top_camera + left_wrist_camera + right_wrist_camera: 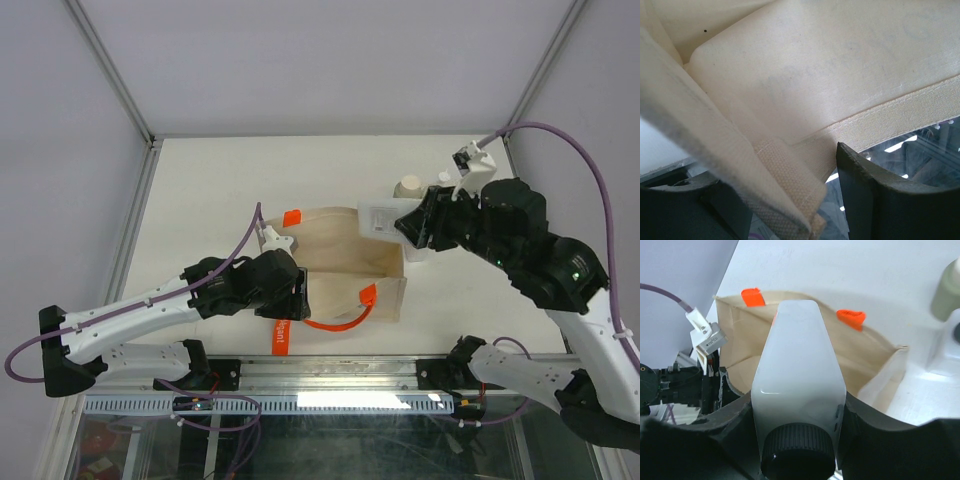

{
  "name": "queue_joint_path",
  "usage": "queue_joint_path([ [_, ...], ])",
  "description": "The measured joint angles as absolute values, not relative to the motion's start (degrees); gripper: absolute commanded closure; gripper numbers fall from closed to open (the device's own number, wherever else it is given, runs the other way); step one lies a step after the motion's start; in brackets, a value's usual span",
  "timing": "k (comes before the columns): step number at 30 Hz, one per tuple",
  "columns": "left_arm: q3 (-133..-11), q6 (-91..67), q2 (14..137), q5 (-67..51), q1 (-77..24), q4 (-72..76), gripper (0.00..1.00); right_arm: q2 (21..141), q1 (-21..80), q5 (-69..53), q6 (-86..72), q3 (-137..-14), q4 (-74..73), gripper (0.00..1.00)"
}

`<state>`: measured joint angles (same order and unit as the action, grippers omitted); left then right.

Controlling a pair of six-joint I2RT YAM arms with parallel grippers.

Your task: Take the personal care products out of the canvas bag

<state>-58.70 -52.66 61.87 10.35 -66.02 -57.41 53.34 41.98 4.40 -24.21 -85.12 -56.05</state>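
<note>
- At the left edge of the canvas bag [350,265], the left arm reaches in low from the near-left corner, its forearm stretched out just above the table [200,190].
- The left gripper [297,295] sits against that edge. Its wrist view shows a hemmed fold of canvas lying between the dark fingers [880,200], but I cannot tell whether the jaws actually pinch it.
- The bag lies on the table with its mouth open, and an orange handle [330,322] loops off its near side.
- Over the bag's far right corner, the right gripper [402,223] is clenched on a white square dark-capped bottle [797,355], with the cap toward the wrist and the body pointing out above the bag's mouth.
- The right arm rises from the near right, elbow high, and folds back left toward the bag.
- Just right of the bag, a beige round-capped bottle [407,187] and a second white bottle [945,355] stand on the table.
</note>
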Motion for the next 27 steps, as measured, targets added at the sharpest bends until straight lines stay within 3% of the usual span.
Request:
queue_joint_path([
  [10, -58.78, -52.6, 61.89, 10.35, -66.02, -57.41, 0.41, 51.79, 41.98, 19.99, -17.61, -92.23, -68.42, 1.0],
  [19, -59.61, -52.42, 62.89, 10.35, -66.02, -57.41, 0.41, 58.61, 41.5, 39.88, -17.45, -93.54, -81.65, 1.0],
  [23, -59.96, -52.4, 63.55, 10.35, -66.02, -57.41, 0.41, 62.22, 38.54, 41.08, -15.2, -93.06, -80.62, 1.0],
  [27, -60.05, -52.4, 63.66, 10.35, -66.02, -57.43, 0.41, 63.68, 27.42, 34.61, -11.4, -88.82, -74.87, 1.0],
])
